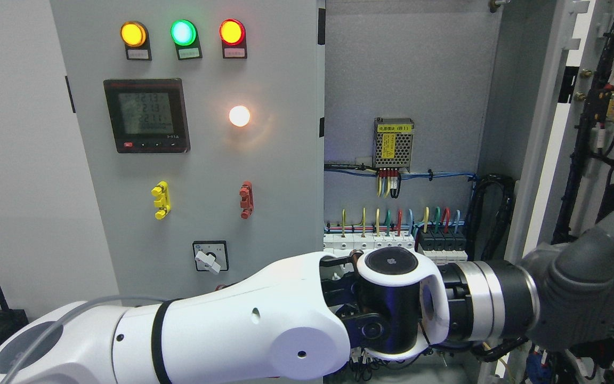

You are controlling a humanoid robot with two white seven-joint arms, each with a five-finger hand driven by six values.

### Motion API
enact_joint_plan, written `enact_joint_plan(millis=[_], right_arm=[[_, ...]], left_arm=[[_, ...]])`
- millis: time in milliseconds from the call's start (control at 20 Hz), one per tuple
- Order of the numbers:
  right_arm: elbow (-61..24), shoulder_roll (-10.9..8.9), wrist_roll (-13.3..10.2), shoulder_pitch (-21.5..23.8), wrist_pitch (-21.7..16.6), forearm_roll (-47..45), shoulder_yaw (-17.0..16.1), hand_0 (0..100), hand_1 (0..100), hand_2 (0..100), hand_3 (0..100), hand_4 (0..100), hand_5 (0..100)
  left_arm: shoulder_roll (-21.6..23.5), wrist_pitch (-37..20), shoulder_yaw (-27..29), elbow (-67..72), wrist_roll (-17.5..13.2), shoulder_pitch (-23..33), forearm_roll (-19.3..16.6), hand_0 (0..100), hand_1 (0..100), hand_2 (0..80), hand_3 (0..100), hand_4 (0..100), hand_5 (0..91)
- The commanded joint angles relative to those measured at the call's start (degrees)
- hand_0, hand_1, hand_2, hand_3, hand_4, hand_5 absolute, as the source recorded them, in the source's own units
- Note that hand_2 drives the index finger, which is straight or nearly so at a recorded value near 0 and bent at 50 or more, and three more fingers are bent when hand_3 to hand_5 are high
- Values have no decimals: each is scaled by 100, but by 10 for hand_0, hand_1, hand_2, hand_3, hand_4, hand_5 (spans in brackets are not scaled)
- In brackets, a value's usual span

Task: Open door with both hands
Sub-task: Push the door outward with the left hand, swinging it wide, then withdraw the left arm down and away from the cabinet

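Grey left robot hand (595,282) blurred; door (539,160) edge-on, fingers indiscernible.

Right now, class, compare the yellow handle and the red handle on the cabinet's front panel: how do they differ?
The yellow handle is bright yellow and sits further left; the red handle is dull red, right of it, below the glowing white lamp. Both are small, upright and mounted at about the same height on the grey panel.

The grey cabinet (408,69) carried a mesh power supply (393,144) on its back panel, above a row of breakers (392,242).
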Motion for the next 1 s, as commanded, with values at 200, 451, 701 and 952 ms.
enact_joint_plan(millis=[200,451,701,952], right_arm=[[1,-1,2,0,0,0,0,382,0,0,0,0,0],[1,-1,2,0,0,0,0,382,0,0,0,0,0],[1,-1,2,0,0,0,0,381,0,0,0,0,0],[1,-1,2,0,-9,0,0,382,0,0,0,0,0]], left_arm=[[-215,1,-6,16,45,32,-60,0,0,0,0,0,0],[-145,10,3,24,36,67,-60,0,0,0,0,0,0],[679,36,29,7,-130,225,-34,0,0,0,0,0,0],[2120,80,38,-247,-648,813,-51,0,0,0,0,0,0]])
